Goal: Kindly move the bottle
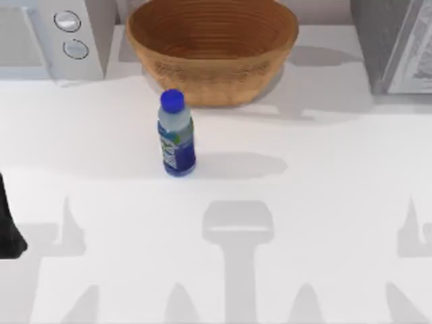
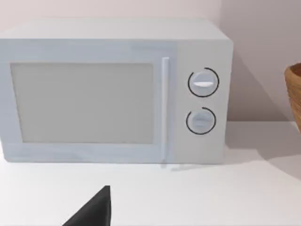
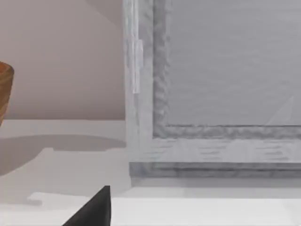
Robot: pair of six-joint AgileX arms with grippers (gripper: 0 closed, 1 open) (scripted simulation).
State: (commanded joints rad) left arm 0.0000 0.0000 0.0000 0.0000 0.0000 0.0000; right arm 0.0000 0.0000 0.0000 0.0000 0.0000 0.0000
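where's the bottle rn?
In the top view, the bottle stands upright left of the table's centre, just in front of the wicker bowl, right of the microwave.

The left arm (image 1: 9, 226) sits at the left edge of the top view, low over the table, while one dark fingertip (image 2: 96, 209) of the left gripper and one dark fingertip (image 3: 96, 209) of the right gripper appear in the wrist views.
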